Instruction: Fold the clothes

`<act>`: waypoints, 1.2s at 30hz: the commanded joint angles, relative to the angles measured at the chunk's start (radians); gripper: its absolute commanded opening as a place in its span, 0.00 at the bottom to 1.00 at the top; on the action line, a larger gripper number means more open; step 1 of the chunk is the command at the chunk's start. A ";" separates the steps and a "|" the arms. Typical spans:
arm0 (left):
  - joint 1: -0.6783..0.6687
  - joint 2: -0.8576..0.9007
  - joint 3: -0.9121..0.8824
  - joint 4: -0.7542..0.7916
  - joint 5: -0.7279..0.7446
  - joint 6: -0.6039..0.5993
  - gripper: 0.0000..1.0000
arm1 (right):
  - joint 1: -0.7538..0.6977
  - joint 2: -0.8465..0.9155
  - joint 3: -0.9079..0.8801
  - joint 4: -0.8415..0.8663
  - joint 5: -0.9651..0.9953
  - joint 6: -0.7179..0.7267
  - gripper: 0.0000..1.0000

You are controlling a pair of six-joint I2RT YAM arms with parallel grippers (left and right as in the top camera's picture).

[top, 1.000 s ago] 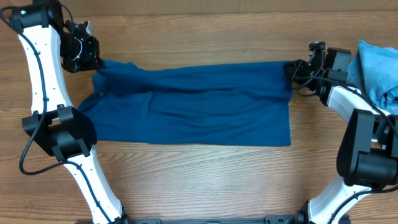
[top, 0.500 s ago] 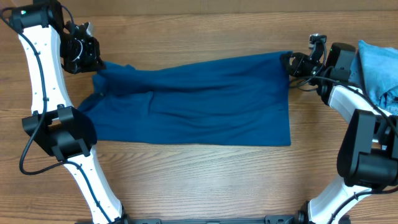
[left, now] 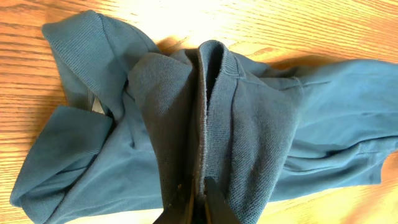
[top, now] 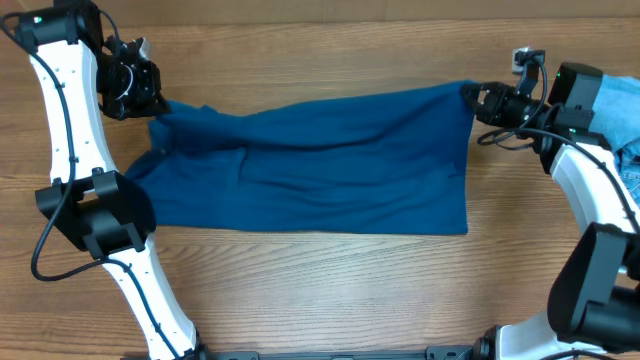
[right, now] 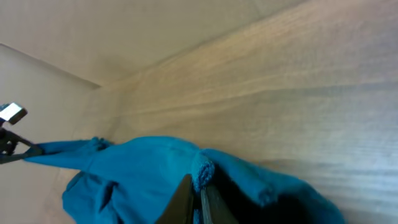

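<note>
A deep-blue knit shirt (top: 320, 165) lies stretched across the wooden table, its near half flat and its far edge lifted between both arms. My left gripper (top: 150, 97) is shut on the shirt's far left corner; in the left wrist view the fabric (left: 242, 124) bunches into a ridge that runs down between my dark fingers (left: 214, 202). My right gripper (top: 478, 100) is shut on the far right corner. In the right wrist view a rolled hem of the shirt (right: 204, 167) sits pinched between the fingers (right: 183, 199).
A light-blue garment (top: 612, 115) lies heaped at the table's right edge, behind the right arm. The left arm's white links (top: 70, 130) run down the left side. Bare wood (top: 320, 290) shows along the front.
The right gripper has moved up and slightly away with the shirt's corner, pulling the far edge tauter and higher. The left gripper has held its place.
</note>
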State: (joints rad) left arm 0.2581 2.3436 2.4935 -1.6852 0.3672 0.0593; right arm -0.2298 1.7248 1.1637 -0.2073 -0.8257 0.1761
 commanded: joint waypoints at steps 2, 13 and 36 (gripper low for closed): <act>0.011 -0.003 0.025 -0.005 0.015 0.012 0.06 | -0.002 -0.019 0.023 -0.098 0.038 -0.031 0.04; 0.011 -0.003 0.025 -0.005 0.019 0.012 0.06 | 0.001 -0.019 0.023 -0.284 0.145 -0.053 0.04; 0.010 -0.003 0.025 -0.005 0.020 0.012 0.06 | 0.008 -0.013 0.022 -0.042 0.140 -0.106 0.15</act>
State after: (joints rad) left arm 0.2581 2.3436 2.4935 -1.6871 0.3676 0.0593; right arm -0.2283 1.7248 1.1652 -0.2363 -0.6662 0.0891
